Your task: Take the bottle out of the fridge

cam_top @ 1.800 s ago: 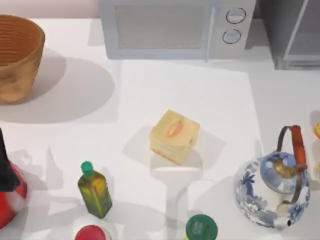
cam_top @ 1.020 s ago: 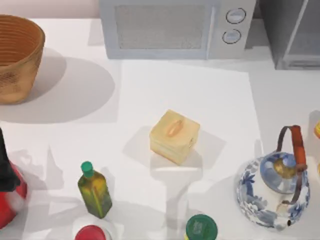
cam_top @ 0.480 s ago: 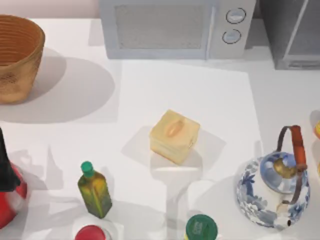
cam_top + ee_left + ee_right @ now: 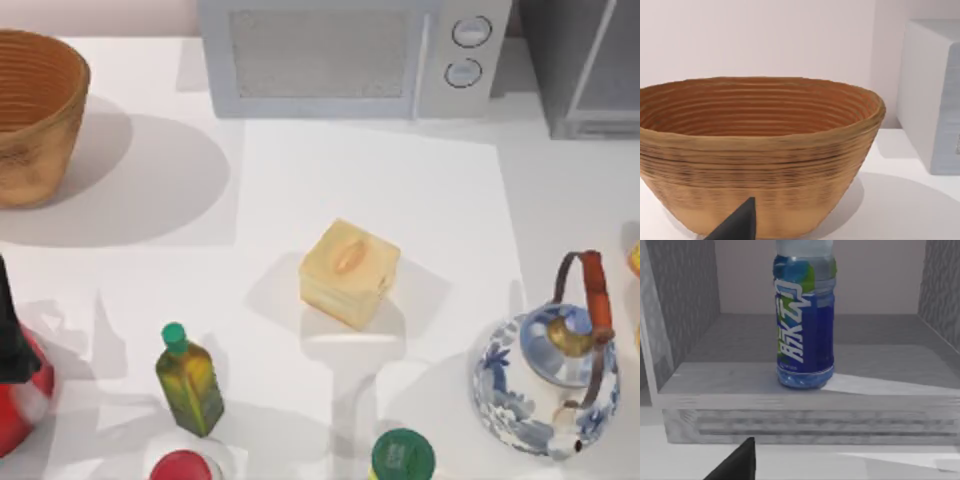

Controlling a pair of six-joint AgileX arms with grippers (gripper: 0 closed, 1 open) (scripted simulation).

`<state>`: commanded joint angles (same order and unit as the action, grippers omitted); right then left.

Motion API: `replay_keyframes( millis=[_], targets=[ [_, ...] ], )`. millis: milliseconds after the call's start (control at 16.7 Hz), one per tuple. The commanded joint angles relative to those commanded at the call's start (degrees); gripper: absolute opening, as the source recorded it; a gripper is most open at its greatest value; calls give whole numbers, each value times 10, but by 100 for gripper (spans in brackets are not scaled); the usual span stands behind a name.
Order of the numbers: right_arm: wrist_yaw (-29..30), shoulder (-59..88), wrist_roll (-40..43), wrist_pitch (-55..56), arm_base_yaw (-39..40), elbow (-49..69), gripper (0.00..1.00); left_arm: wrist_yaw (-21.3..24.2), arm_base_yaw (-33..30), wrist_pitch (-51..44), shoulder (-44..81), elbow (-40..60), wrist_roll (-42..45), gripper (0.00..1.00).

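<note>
Nearest thing in the right wrist view is a dark fingertip of the right tool poking into the frame. You only get that one tip, so I can't tell how far open the tool is, and nothing is in it as far as I can see.

Just past it is the front lip of the grey boxy metal fridge. The door must be swung out of the way, since the camera looks straight into the compartment. The blue-labelled clear plastic bottle stands upright on the fridge floor, close to the front edge and roughly centred between the side walls. My guess is that's deliberate: there's room on both sides for fingers to slide around the body. The cap is cut off at the top of the picture.

So the right arm is lined up low and square on to the opening, which looks like a pre-reach pose to me. The grab itself hasn't started.

From above, the fridge sits at the back right corner of the white counter.

The left tool's dark fingertip is parked in front of a brown woven basket at the counter's back left, well clear. Can't tell its opening either.
</note>
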<state>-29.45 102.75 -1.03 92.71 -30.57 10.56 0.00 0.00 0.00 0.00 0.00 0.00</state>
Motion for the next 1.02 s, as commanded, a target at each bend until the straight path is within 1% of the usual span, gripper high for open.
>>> replay_keyframes(
  millis=[240, 420, 600, 720, 840, 1020],
  targets=[
    [-1, -2, 0, -1, -2, 3, 100, 0, 0, 0, 0, 0, 0, 100],
    [-4, -9, 13, -4, -26, 40, 100, 0, 0, 0, 0, 0, 0, 100],
    [-1, -6, 35, -10, -50, 128, 100, 0, 0, 0, 0, 0, 0, 100],
    [12, 6, 47, -26, -49, 211, 100, 0, 0, 0, 0, 0, 0, 100],
    [35, 30, 54, -50, -30, 284, 100, 0, 0, 0, 0, 0, 0, 100],
    [84, 80, 51, -99, 27, 358, 100, 0, 0, 0, 0, 0, 0, 100]
  ],
)
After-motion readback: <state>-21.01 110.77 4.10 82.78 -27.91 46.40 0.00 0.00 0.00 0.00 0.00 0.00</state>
